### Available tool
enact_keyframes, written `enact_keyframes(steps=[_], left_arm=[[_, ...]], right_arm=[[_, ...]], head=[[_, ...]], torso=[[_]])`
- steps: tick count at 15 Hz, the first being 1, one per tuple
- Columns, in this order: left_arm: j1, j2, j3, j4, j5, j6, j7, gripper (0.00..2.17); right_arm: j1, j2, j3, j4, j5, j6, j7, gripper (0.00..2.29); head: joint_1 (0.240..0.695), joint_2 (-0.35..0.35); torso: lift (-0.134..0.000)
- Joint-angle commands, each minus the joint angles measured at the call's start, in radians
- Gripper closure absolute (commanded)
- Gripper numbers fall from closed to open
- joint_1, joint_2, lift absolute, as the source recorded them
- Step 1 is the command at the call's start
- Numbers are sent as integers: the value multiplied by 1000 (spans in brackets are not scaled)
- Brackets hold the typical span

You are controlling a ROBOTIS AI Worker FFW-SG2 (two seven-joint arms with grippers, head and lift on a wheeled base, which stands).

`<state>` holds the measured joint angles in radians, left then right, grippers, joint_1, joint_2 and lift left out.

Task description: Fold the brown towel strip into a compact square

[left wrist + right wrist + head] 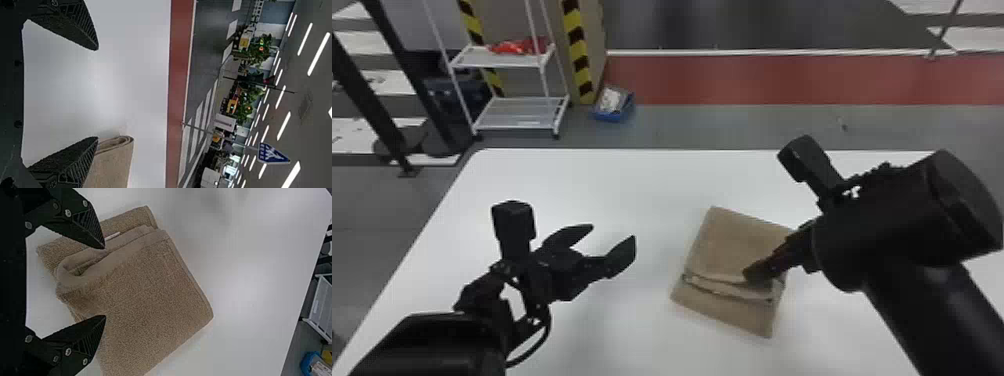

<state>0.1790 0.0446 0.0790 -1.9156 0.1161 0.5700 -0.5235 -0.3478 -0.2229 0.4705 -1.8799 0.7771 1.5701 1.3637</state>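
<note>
The brown towel (739, 240) lies folded on the table right of centre, its upper layers ending in a loose fold above a strip of lower layer at the near side. Over its right part stands my right gripper (757, 272); in the right wrist view that gripper (105, 282) is open, fingers apart above the towel (145, 293). My left gripper (614, 245) is open over the table, left of the towel and apart from it. From the left wrist, the open gripper (98, 94) has the towel's folded edge (113, 160) beyond one finger.
The white table (572, 175) carries the towel. Behind it on the floor stand a white rack (517, 112) with red items and a blue bin (614, 115). The right arm (922, 300) reaches across the table's right side.
</note>
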Motion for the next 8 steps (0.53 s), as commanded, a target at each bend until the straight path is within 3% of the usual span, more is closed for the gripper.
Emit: enact_keyframes(steps=[1,5,8], left_arm=[[2,0,4,-2,1,0,-1,66],[4,0,1,-2,1,0,0,66],[2,0,-5,-2,1,0,-1,66]], right_arm=[[3,2,0,-10,13,2,3,302],[9,7,23,-5,34,2,3,302],[4,36,82,39,76,2,3,302]], head=[[695,43],[695,44],[695,51]], torso=[[-124],[-124],[-124]])
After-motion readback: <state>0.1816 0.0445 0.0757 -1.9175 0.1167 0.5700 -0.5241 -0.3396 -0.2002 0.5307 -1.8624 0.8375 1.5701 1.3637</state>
